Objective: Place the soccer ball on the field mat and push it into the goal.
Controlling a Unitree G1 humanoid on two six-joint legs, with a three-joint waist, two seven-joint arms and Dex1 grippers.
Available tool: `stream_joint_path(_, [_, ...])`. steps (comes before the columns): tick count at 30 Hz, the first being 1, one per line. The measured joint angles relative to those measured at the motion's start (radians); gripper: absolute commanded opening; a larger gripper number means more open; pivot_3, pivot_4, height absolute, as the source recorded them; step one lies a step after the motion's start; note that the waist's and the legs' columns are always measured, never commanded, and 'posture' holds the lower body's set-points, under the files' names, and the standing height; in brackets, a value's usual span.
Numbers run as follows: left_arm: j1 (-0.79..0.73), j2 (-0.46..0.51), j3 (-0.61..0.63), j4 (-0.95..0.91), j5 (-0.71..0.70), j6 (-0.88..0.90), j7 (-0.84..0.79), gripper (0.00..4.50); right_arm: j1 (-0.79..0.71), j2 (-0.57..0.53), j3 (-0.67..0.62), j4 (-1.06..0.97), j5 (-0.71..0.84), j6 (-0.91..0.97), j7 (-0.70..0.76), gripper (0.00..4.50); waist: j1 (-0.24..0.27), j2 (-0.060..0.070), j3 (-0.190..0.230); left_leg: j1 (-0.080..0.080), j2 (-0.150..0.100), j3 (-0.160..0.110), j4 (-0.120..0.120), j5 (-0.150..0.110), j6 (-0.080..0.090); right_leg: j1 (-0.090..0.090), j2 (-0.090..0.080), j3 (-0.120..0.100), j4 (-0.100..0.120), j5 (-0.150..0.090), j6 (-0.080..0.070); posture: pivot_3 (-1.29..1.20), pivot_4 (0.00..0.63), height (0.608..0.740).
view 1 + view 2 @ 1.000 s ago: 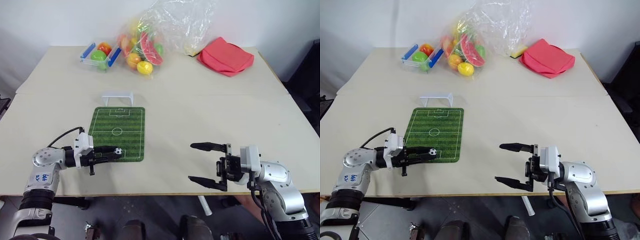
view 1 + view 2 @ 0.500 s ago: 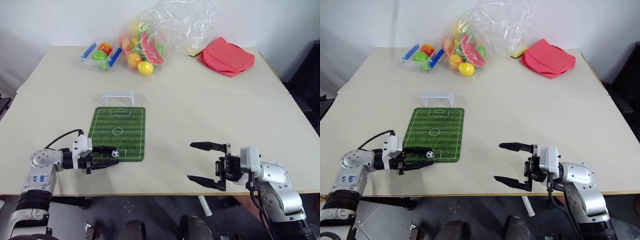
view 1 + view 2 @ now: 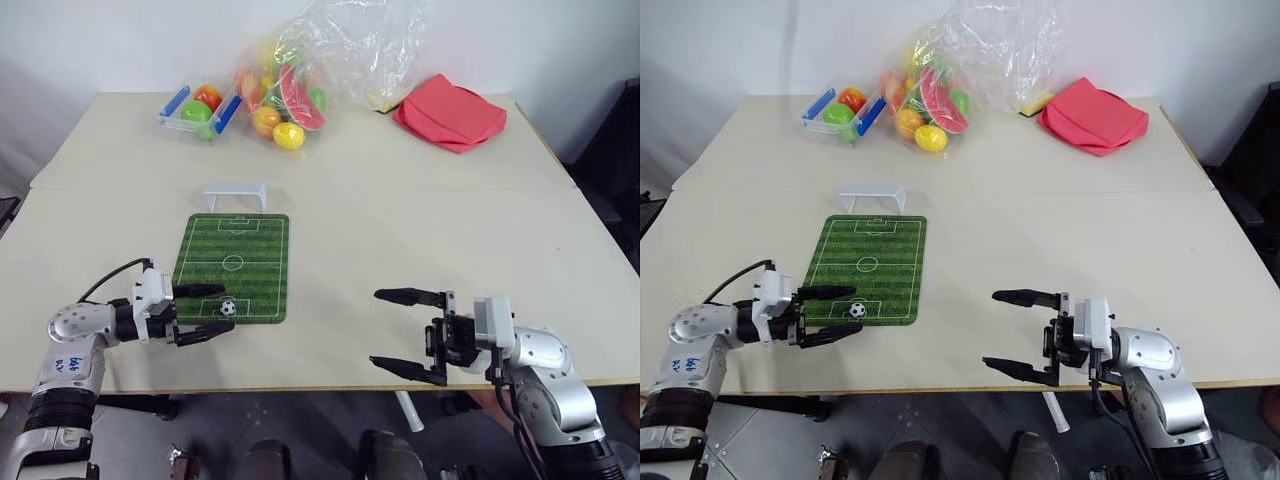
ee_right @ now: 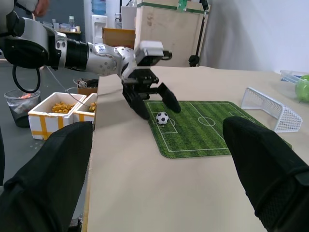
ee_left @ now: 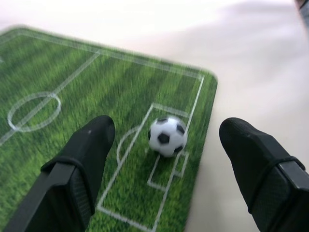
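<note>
The soccer ball [image 3: 228,308] rests on the near end of the green field mat [image 3: 237,258], inside the near penalty box, also seen close up as the soccer ball [image 5: 167,136]. My left gripper [image 3: 207,312] is open, its fingers either side of the ball and a little short of it, not touching. The white goal [image 3: 235,194] stands at the mat's far end. My right gripper [image 3: 403,332] hovers open and holds nothing over the table's front edge, right of the mat.
At the back of the table lie a blue-handled clear basket of toy fruit [image 3: 198,108], a clear plastic bag of toy fruit [image 3: 300,80] and a folded red cloth [image 3: 451,112]. The table's front edge runs just below both grippers.
My left gripper opened and let go of the soccer ball, which now lies on the mat. The hand drew back slightly toward the left. The right arm has kept still.
</note>
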State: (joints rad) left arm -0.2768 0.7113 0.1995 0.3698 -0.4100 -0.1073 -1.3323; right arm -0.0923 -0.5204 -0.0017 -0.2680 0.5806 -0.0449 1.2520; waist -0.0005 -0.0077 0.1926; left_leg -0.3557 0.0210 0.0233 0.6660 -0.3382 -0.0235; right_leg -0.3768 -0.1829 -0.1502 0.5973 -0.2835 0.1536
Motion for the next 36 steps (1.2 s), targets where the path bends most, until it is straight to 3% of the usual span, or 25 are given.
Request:
stream_joint_path(6, [0.135,0.092,0.131,-0.165,-0.108,0.129,0.006,3.99,-0.011,0.029,-0.006,0.012,0.004,-0.019,-0.012,4.50,-0.005,0.001,0.000,0.000,0.001,0.000,-0.001,0.000,-0.001,0.000,0.001,0.000,0.000,0.000,0.000,0.00,0.150,0.740])
stream_joint_path(11, [0.316,0.178,0.288,-0.164,-0.124,0.145,-0.028,3.99,-0.041,0.073,-0.020,0.045,0.020,-0.037,-0.047,4.50,-0.004,0.003,0.002,0.001,0.002,0.001,-0.001,-0.001,0.000,-0.001,0.001,0.001,-0.001,0.000,0.000,0.00,0.150,0.740])
stream_joint_path(14, [0.395,0.172,0.299,-0.151,-0.123,0.124,-0.067,3.37,-0.056,0.073,-0.021,0.057,0.020,-0.047,-0.039,4.50,0.008,0.004,0.002,0.001,0.002,0.001,-0.001,-0.002,0.000,-0.001,0.001,0.001,-0.001,0.000,0.000,0.00,0.150,0.740])
stream_joint_path(25, [0.453,0.075,0.218,-0.293,-0.136,0.131,-0.077,0.04,-0.047,0.061,-0.021,0.103,0.004,-0.112,0.038,4.50,0.009,0.004,0.002,0.001,0.003,0.002,0.000,-0.003,-0.001,-0.001,0.003,0.002,-0.002,0.000,0.000,0.00,0.150,0.740])
stream_joint_path(31, [0.349,-0.034,0.093,-0.317,-0.101,0.126,0.012,0.04,-0.040,0.060,-0.021,0.127,-0.010,-0.134,0.045,4.50,0.006,0.004,0.002,0.001,0.003,0.003,0.000,-0.004,0.000,-0.001,0.003,0.003,-0.002,0.000,0.000,0.00,0.150,0.740])
stream_joint_path(36, [0.255,-0.044,0.042,-0.286,-0.081,0.140,0.048,0.04,-0.040,0.061,-0.019,0.135,-0.023,-0.140,0.035,4.50,0.001,0.004,0.002,0.001,0.004,0.004,0.000,-0.004,-0.001,-0.001,0.004,0.003,-0.002,0.000,-0.001,0.00,0.150,0.740])
